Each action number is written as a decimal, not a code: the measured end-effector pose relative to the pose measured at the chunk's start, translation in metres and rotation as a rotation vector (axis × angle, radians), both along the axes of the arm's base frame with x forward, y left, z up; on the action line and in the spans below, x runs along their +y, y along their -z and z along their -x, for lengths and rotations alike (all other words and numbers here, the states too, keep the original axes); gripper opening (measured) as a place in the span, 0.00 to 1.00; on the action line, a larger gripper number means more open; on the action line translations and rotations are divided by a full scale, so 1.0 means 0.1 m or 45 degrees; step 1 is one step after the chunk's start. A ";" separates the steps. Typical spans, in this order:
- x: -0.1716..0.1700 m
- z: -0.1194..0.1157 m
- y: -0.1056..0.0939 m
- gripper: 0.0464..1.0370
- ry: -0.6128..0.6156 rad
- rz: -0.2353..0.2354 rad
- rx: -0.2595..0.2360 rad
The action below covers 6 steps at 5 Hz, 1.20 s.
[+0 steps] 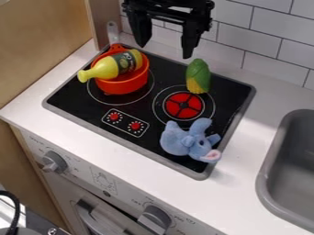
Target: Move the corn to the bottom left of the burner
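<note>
Two round grey knobs stood out on the white oven front, with a curved silver handle between and below them. Above ran the white bench, a grey sink set into its right side. On the black stovetop with a grey frame, a light-blue plush elephant lay near the right side, partly over the near edge of the round burner with a red centre. A small panel with two red dials sat to the left.

Farther back, the green-and-yellow toy corn lay at the far right of the burner, its yellow end pointing near and overlapping the outer ring. To the far left stood an orange-red pot, holding a tilted yellow bottle with a dark label, whose neck stuck out over the left rim.

The black pincer hung over the stovetop's far side, left of the corn, its fingers well apart and nothing between them. White tiles covered the wall behind.
</note>
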<state>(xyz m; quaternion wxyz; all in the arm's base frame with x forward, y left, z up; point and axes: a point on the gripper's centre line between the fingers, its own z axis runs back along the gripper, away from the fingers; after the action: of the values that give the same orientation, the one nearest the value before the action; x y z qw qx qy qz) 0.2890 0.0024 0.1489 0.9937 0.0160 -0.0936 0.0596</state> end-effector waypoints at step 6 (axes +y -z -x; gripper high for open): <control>-0.21 -0.48 0.59 0.96 -0.056 -0.094 -0.185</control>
<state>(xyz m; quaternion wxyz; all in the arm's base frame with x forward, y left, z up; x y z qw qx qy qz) 0.3367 -0.0185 0.0904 0.9814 0.0503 -0.1674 0.0789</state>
